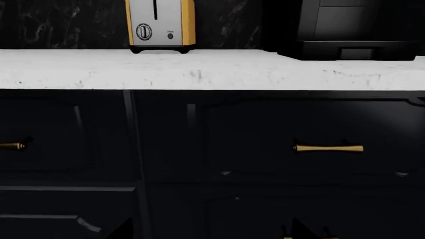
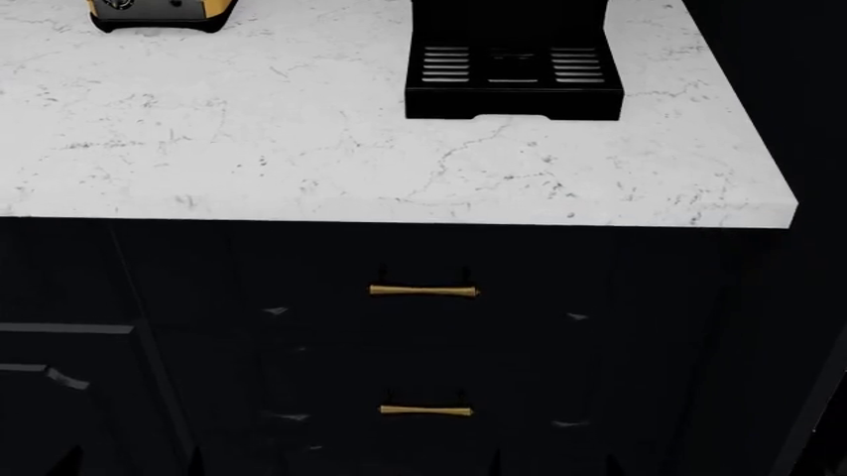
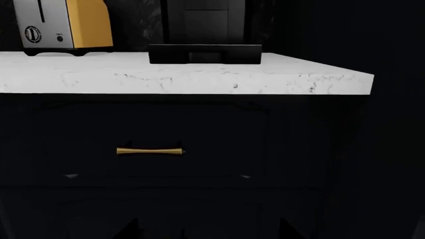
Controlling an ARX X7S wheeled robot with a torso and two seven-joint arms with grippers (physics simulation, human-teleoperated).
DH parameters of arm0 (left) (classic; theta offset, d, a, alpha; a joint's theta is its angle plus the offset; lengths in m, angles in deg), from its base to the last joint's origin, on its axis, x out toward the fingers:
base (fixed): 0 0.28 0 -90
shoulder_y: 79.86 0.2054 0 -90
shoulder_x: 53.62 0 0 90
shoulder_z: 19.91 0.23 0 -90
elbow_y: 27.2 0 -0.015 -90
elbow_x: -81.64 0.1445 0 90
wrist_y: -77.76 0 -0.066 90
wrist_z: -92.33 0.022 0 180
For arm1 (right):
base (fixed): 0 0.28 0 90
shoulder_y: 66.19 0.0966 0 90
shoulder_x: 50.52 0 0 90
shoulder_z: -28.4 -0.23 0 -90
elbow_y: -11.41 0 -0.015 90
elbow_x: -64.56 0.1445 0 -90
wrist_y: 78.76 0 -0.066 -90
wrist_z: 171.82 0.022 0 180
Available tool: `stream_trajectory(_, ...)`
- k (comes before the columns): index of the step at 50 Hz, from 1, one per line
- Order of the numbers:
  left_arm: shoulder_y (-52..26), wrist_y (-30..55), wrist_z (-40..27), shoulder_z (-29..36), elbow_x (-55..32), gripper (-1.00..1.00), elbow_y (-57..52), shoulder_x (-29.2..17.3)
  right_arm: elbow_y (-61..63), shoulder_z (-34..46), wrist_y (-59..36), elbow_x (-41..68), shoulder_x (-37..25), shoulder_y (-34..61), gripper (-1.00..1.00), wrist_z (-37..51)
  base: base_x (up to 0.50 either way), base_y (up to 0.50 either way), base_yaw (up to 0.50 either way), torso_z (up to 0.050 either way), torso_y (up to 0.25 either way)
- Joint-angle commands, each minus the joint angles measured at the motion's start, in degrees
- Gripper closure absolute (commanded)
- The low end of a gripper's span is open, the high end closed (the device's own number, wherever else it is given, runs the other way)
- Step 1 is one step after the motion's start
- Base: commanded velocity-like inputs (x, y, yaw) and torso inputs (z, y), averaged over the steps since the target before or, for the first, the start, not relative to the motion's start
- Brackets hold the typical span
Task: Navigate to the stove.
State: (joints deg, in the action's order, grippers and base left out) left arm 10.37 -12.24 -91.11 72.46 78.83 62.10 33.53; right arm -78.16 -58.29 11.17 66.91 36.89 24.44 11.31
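The stove is out of view in all three views. I face a white marble counter (image 2: 265, 129) over dark cabinets. Only the dark fingertips of each gripper show, low in front of the cabinet fronts. The tips of my left gripper (image 1: 212, 234) stand far apart with nothing between them. The tips of my right gripper (image 3: 209, 234) also stand far apart and empty. Both grippers are well back from the drawer fronts, below the counter edge.
A black coffee machine with a slotted drip tray (image 2: 514, 69) stands on the counter at the right. A silver and yellow toaster (image 2: 157, 12) stands at the far left. Drawers with gold handles (image 2: 423, 291) are straight ahead. The counter ends at the right (image 2: 781, 203), with darkness beyond.
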Motion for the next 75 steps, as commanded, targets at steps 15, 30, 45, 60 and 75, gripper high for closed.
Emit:
stream_trajectory(15,0.32,-0.61,-3.47,1.48,-1.3,-1.0,-0.37,-2.12,0.62,2.48,1.44,2.3,-2.28,-0.13,-1.0,2.15,-0.23,0.11,0.0,0.0,0.0)
stream_trajectory(30,0.22,-1.76,-5.06,2.86,-1.14,-1.0,0.15,-3.07,-0.17,4.04,2.41,2.45,-3.5,-0.07,-1.0,2.96,-0.09,0.26,0.0,0.0,0.0)
stream_trajectory(45,-0.44,-1.13,-6.19,3.57,-2.22,-1.0,0.2,-3.92,-0.8,4.66,2.64,3.14,-4.16,0.65,-1.0,4.19,0.0,0.5,0.0,0.0,0.0)
stream_trajectory(60,-0.01,-1.31,-7.03,4.01,-3.16,-1.0,-0.13,-4.67,0.1,5.68,2.27,3.59,-4.78,0.38,-1.0,5.12,0.0,0.5,0.0,0.0,0.0)
stream_trajectory(75,-0.29,-1.31,-7.91,4.82,-3.41,-1.0,0.26,-5.15,-0.61,6.27,2.57,4.04,-5.42,0.58,-1.0,5.89,0.0,0.5,0.0,0.0,0.0)
